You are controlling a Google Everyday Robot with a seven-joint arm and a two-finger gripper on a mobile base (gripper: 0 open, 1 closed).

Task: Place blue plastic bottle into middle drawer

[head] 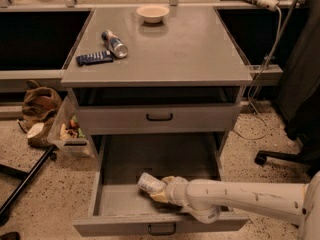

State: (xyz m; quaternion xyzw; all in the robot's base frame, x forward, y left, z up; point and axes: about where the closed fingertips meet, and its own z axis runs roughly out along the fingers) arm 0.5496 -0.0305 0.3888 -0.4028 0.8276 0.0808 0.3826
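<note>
The middle drawer (150, 156) is pulled wide open and shows a plain grey floor. Its small black handle (162, 229) is at the front. The blue plastic bottle (150, 183) lies tilted inside the drawer near the front, its whitish end pointing left. My gripper (163, 190), at the end of the white arm (240, 198) that comes in from the right, is down in the drawer. Its yellowish fingers are closed around the bottle's right part, which they hide. I cannot tell whether the bottle touches the drawer floor.
The shallower drawer front (159, 117) above is closed. On the cabinet top lie a blue-and-silver can (114, 43), a dark blue packet (94, 58) and a white bowl (153, 13). A bin (70, 133) and a bag (39, 104) stand on the floor to the left, a chair base (280, 157) to the right.
</note>
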